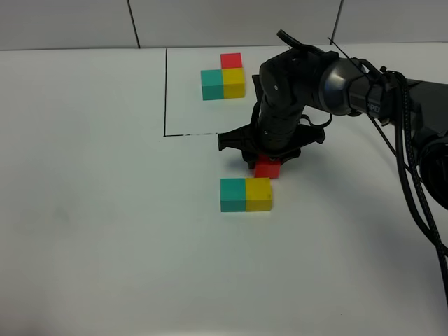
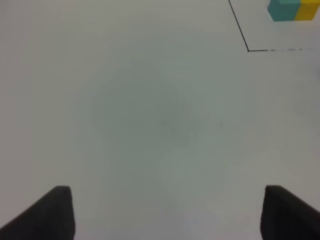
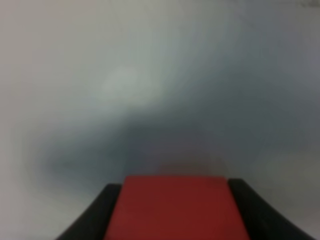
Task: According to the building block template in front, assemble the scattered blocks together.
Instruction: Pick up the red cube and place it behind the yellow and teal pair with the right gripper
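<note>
Near the middle of the table, the loose teal cube and yellow cube sit touching, teal on the left and yellow on the right. We read that as a copy of the near row of the template, which stands farther back inside the black line. In the template too, teal is left of yellow, and a red piece sits on the far side of the yellow.

So the one piece missing from the loose set is the red cube. It is held just on the far side of the loose yellow cube, where the pattern wants it.

The right gripper comes down on it from above, its dark fingers pressed against two opposite sides, pinching it. From the high view we cannot say whether the red cube rests on the table or touches the yellow one, because the steep angle makes depth hard to judge.

The left gripper is spread wide over bare table, off to the left of the black line's near corner. It holds nothing and touches nothing.
</note>
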